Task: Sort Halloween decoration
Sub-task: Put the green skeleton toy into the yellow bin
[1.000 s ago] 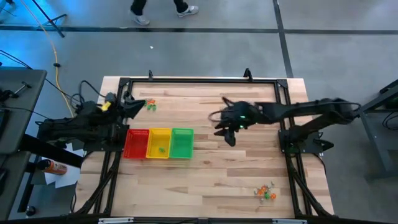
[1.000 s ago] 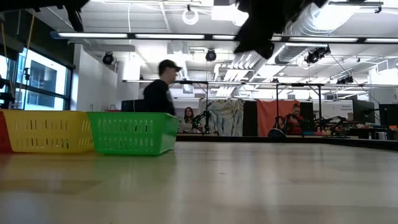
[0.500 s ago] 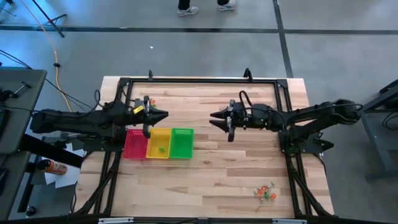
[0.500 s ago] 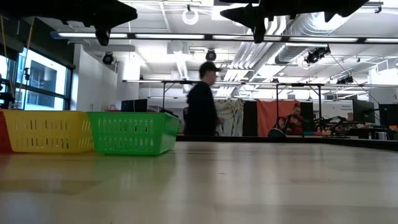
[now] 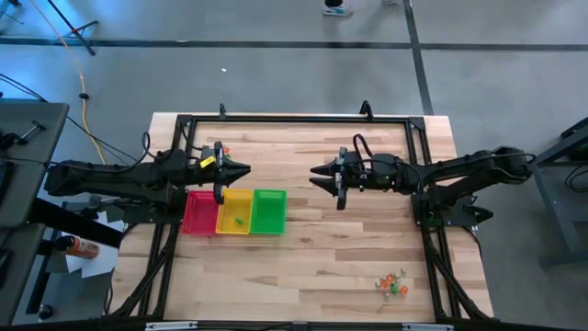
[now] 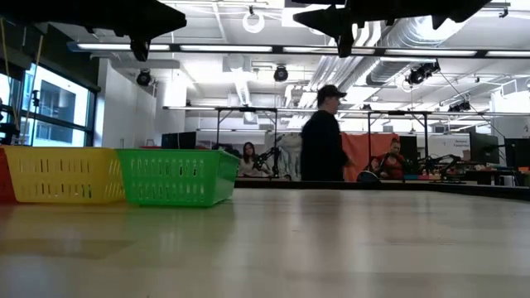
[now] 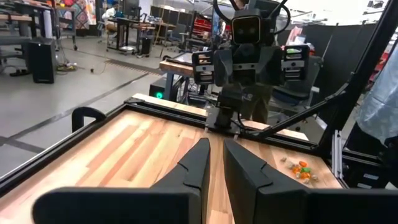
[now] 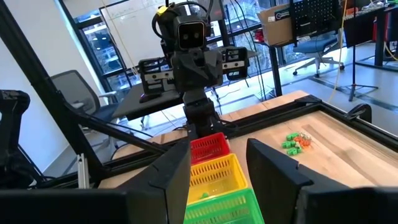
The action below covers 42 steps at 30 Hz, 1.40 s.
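Observation:
The Halloween decoration lies in two small heaps of green and orange trinkets on the wooden table: one near the front right corner [image 5: 392, 284], [image 7: 301, 169], one at the far left [image 8: 296, 140], mostly hidden by my left arm in the high view. One green trinket [image 5: 240, 221] lies in the yellow tray [image 5: 235, 200]. My left gripper [image 5: 244, 170], [image 7: 216, 146] hovers level above the trays, pointing right, with only a narrow gap and nothing in it. My right gripper [image 5: 314, 172], [image 8: 219, 152] faces it from the right, level, open and empty.
A red tray [image 5: 200, 213], the yellow one and a green tray [image 5: 269, 211] stand side by side left of centre. A black frame [image 5: 294, 119] rims the table. Bare wood lies between the trays and the front right heap. A person [image 6: 323, 136] walks in the room behind.
My left gripper has reached out toward the table's right, over the trays, and is still moving. My right gripper has tipped up from pointing down to level and risen slightly. It has kept still for the last half second. The person behind has walked rightward.

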Each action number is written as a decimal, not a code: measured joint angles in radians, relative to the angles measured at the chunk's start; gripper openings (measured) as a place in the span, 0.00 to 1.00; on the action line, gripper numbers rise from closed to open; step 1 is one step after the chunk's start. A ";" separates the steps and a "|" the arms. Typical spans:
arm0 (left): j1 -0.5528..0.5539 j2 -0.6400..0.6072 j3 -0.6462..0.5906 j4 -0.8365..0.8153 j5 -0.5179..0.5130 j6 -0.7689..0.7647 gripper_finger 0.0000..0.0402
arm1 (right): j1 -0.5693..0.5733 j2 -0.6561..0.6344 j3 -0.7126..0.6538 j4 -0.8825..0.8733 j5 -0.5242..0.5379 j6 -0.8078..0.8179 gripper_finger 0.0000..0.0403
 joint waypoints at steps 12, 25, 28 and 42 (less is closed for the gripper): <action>0.144 0.282 0.450 -0.888 -0.187 -0.122 0.25 | 0.000 0.000 0.002 -0.036 0.000 0.000 0.37; 0.575 0.749 0.579 -1.195 -0.114 -0.261 0.44 | 0.000 0.001 0.002 -0.100 0.000 0.008 0.37; 0.622 0.844 0.579 -1.192 -0.091 -0.300 0.44 | 0.000 0.001 0.002 -0.101 0.000 0.021 0.37; 0.657 1.069 0.579 -1.122 -0.071 -0.420 0.43 | 0.000 0.001 0.002 -0.129 0.023 0.027 0.37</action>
